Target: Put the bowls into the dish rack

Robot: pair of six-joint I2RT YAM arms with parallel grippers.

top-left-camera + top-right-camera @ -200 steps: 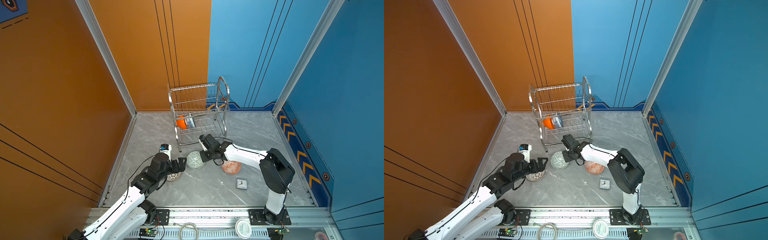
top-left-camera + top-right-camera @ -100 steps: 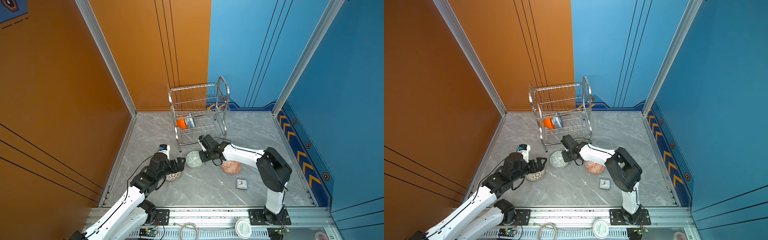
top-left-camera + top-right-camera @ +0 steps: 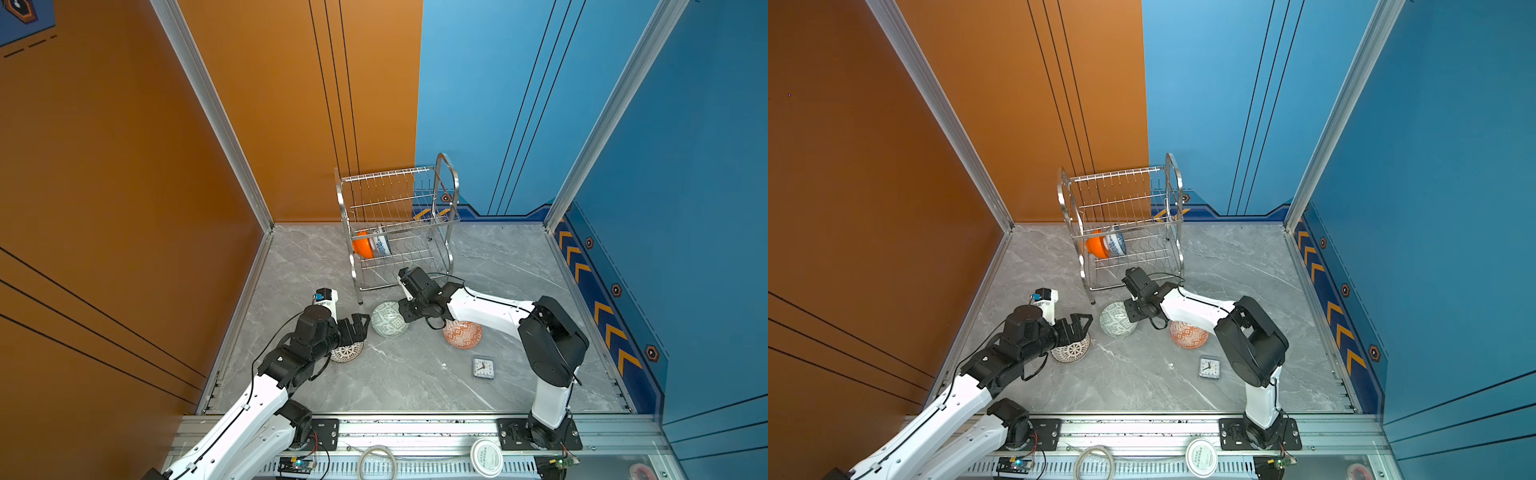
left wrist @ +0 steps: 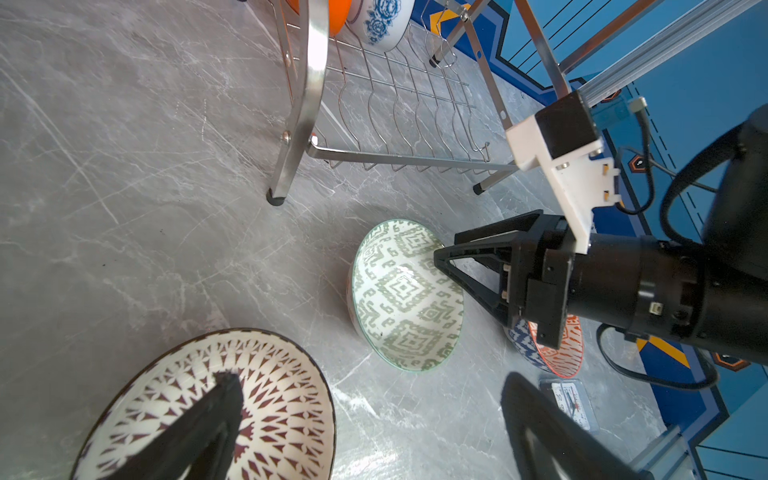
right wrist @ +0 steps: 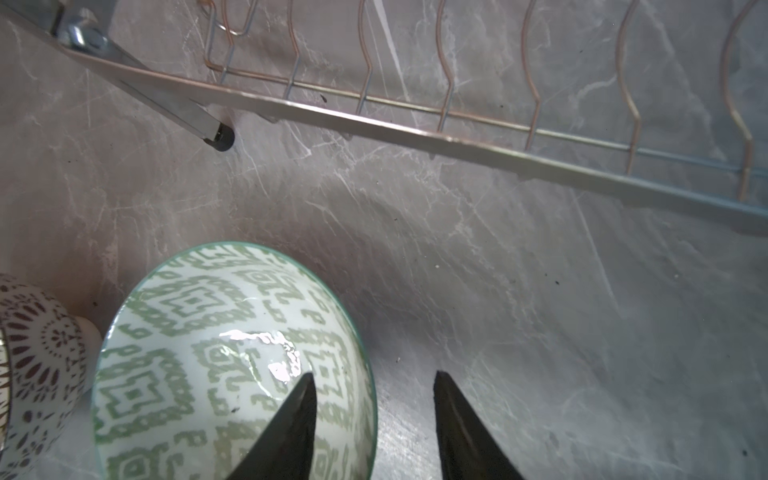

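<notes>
Starting on the left: the left claw (image 3: 358,324) is spread as wide as it goes and holds nothing, hanging right over the white lattice bowl (image 3: 348,354), which sits upright on the worktop (image 3: 415,382) beneath its fingers.

Just ahead of that claw, toward the other arm, there's the green bowl (image 3: 388,319), upright and flat on the worktop, its mouth turned up.

Now the right claw (image 5: 374,377): its jaws are parted, one finger inside the green bowl, one outside, the rim running between them with daylight on both sides. So it straddles the rim but isn't pinching it. That's the relation that counts. The right arm is clearly the nearer one, and I'd say a squeeze on that rim is all the pickup needs.

Behind the right claw, under its arm, the orange-red bowl (image 3: 463,334) waits, with the clock (image 3: 484,368) farther back.

Just beyond the right claw's tips stands the dish rack (image 4: 315,70). The orange bowl (image 3: 360,245) and the blue bowl (image 3: 381,245) are already slotted in, with free slots beside them.
</notes>
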